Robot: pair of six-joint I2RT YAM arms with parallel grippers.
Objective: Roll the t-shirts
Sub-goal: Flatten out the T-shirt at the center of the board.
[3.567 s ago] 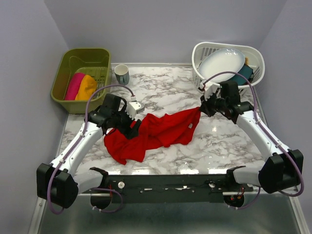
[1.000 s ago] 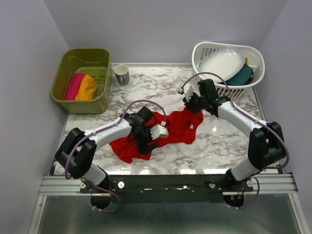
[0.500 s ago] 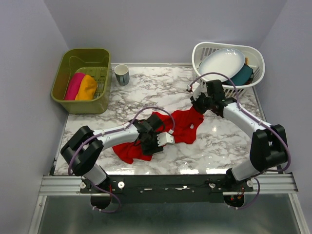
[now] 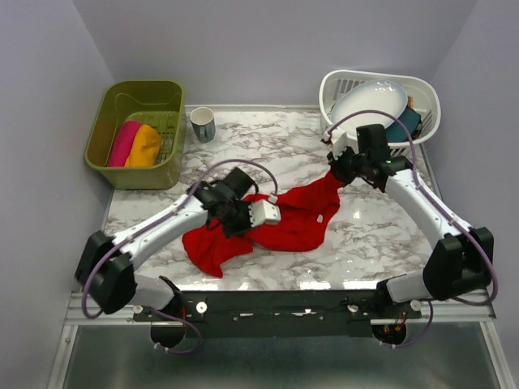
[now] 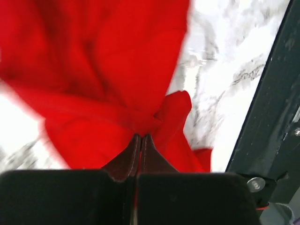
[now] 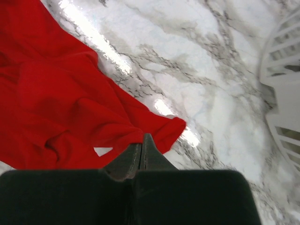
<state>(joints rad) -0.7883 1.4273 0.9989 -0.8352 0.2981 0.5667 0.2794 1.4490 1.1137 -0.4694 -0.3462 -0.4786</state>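
Our left fingers (image 5: 125, 160) have just closed on a fold of the red t-shirt (image 4: 296, 217), crumpled at the worktop (image 4: 268, 146) centre. Our right fingers (image 6: 123, 161) grip its far-right corner. With 2 holds, we judge it ready for spreading.

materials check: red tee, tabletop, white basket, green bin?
Red t-shirt: soft matte cloth, probably a cotton knit; it bunches and folds loosely.
Tabletop: glossy marble-look surface, grey veins with glare patches; real stone or laminate, cannot tell.
White basket: looks like moulded plastic, going by the slatted walls.
Green bin: olive plastic by the look, with a smooth, slightly shiny rim.
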